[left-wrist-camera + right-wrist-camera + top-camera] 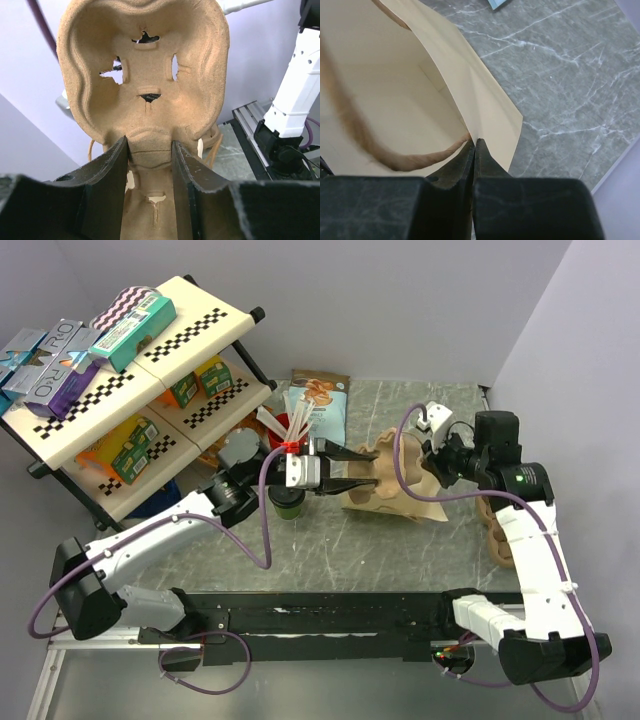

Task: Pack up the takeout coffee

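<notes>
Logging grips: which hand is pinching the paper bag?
The right hand, shut on the paper bag at its edge; the left hand grips the pulp cup carrier instead.

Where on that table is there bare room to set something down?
Bare marble lies between the paper bag and the black rail in front. Crowded: red cup, green cup and the left hand with its cup carrier, beside the shelf.

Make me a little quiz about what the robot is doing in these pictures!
1. True or false: the right pincer is pinching the edge of the paper bag.
2. What does the left pincer hold? A) a banana B) the pulp cup carrier C) a spoon
3. Fill in: the green cup stands nearer the ____ arm.
Key: 1 true; 2 B; 3 left.
</notes>
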Available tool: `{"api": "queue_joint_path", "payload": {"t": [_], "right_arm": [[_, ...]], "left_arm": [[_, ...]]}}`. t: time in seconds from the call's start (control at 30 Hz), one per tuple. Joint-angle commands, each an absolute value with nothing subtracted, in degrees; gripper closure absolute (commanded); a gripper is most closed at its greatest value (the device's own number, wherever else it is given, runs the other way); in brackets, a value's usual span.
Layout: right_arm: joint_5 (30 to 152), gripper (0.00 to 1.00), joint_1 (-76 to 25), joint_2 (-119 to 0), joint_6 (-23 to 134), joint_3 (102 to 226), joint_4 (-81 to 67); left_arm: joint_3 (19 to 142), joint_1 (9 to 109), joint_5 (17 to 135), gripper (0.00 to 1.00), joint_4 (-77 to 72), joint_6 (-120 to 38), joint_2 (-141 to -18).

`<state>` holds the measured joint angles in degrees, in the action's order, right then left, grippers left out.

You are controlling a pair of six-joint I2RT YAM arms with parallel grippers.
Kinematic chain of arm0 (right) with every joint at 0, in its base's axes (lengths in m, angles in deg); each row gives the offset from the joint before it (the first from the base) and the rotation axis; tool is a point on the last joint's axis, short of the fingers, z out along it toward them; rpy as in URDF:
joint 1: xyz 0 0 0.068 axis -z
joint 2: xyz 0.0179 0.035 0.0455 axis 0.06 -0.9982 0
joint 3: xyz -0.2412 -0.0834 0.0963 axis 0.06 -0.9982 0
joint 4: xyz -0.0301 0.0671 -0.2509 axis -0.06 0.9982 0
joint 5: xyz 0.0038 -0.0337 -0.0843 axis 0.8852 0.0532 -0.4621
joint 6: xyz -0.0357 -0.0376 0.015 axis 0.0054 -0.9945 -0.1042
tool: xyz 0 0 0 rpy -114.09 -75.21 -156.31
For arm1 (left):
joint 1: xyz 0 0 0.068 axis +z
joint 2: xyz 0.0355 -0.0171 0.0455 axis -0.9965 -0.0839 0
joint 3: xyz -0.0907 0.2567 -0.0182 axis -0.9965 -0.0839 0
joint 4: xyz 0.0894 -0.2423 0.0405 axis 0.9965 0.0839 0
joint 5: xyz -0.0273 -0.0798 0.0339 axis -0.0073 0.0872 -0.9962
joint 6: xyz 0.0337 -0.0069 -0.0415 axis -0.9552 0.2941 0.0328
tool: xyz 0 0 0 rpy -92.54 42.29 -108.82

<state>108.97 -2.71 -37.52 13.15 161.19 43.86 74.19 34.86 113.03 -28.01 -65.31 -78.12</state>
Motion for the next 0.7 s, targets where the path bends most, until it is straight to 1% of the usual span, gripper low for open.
{"api": "queue_joint_path", "payload": {"t": [0.0,0.13,0.3,0.43,0.53,0.67], "right_arm": [[111.38,1.0,-3.15,-39.25,14.74,165.72,47.36],[110.59,1.0,-3.06,-39.95,15.36,167.21,47.45],[112.35,1.0,-3.06,-40.83,14.22,168.62,47.97],[114.01,1.0,-3.06,-42.94,13.35,170.9,49.55],[115.77,1.0,-3.15,-43.38,12.11,171.87,49.64],[115.24,1.0,-3.15,-42.42,9.75,170.73,49.12]], "left_arm": [[72.81,34.21,114.58,0.99,-35.13,-66.04,-79.01],[72.11,34.21,114.14,0.99,-34.08,-66.83,-78.31],[70.88,34.3,114.66,0.99,-30.65,-70.69,-76.99],[70.61,34.3,115.55,0.99,-29.15,-74.21,-78.31],[72.18,34.3,115.11,0.99,-26.26,-78.69,-80.58],[75.0,34.3,115.37,0.99,-22.22,-83.61,-82.52]]}}
